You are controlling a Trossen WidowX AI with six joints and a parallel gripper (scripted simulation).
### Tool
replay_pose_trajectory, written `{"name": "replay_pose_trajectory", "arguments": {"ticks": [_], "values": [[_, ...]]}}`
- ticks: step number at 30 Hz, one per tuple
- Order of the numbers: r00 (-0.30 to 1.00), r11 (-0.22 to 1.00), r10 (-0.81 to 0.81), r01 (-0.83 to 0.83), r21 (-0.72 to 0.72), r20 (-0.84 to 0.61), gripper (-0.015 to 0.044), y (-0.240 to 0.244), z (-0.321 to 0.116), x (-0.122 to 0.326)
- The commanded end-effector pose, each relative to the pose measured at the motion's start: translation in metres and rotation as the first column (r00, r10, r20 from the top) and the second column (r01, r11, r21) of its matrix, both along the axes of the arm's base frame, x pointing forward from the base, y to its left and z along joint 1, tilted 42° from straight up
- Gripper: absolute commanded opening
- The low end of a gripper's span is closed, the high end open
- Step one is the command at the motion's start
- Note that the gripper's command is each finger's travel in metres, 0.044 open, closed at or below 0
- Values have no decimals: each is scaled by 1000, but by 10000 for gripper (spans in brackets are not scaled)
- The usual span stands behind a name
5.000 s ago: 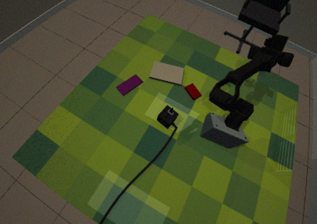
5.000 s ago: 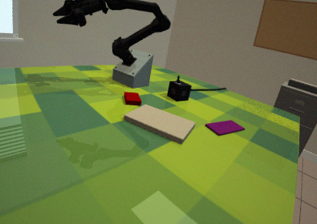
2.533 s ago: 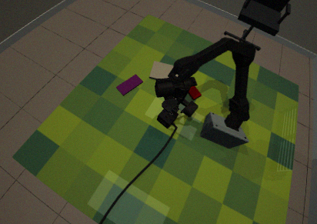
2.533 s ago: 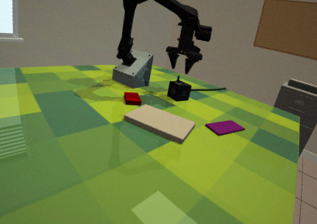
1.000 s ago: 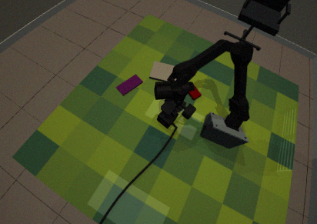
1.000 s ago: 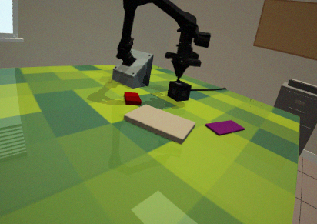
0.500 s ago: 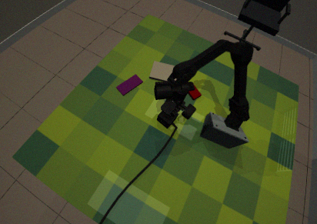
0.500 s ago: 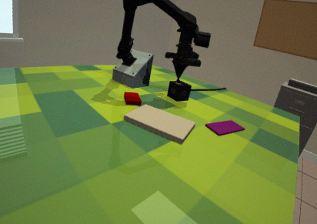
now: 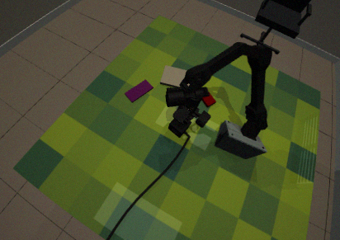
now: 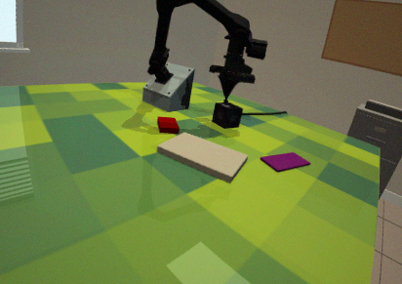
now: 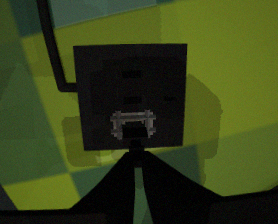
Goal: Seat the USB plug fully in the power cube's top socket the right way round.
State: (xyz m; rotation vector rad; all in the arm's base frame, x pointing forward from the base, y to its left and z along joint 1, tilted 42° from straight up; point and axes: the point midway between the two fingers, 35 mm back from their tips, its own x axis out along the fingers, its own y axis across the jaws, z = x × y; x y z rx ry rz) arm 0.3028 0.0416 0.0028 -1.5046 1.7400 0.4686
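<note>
The USB plug (image 11: 134, 132) was at the lower middle of the wrist frame, in the socket at the near edge of the power cube's top, with a pale, metallic-looking outline (image 11: 117, 125) around it. How deep it sat, and which way round, could not be told. The power cube (image 10: 227, 115) (image 11: 100, 120) stood right of centre in the exterior frame; from above, the arm made it hard to pick out.

The gripper (image 9: 191, 127) (image 10: 226, 101) (image 11: 137, 158) pointed down over the cube, its fingers nearly together and pinching the dark stub at the plug's rear. Two dark slots showed farther up the cube's top face in the wrist frame, with a smaller mark to their right.

A black cable (image 9: 153, 181) (image 10: 263, 113) (image 11: 48, 45) left the cube's side and ran to the bottom edge of the top frame. A red block (image 9: 209, 100) (image 10: 168, 125) lay near the cube, left of it in the exterior frame. A cream slab (image 9: 172, 76) (image 10: 202, 154) lay at that frame's lower centre, with a purple slab (image 9: 139, 91) (image 10: 285, 161) flat to its right. The arm rose from a grey sloped base (image 9: 231, 143) (image 10: 182, 76), right of centre in the top frame.
</note>
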Motion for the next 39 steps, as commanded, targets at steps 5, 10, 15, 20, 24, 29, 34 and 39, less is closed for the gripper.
{"name": "replay_pose_trajectory", "arguments": {"ticks": [5, 10, 15, 20, 24, 29, 34, 39], "values": [[1000, 1000, -3, 3, 5, 5, 0, 5, 5, 1], [1000, 1000, -3, 3, 5, 5, 0, 7, 7, 1], [1000, 1000, -3, 3, 5, 5, 0, 9, 10, 1], [1000, 1000, -3, 3, 6, 5, 0, 11, 12, 1], [1000, 1000, -3, 3, 6, 5, 0, 13, 14, 1], [1000, 1000, -3, 3, 6, 5, 0, 15, 17, 1], [1000, 1000, -3, 3, 6, 5, 0, 17, 19, 1], [1000, 1000, -23, 23, 2, 21, 0, 16, 18, 0]]}}
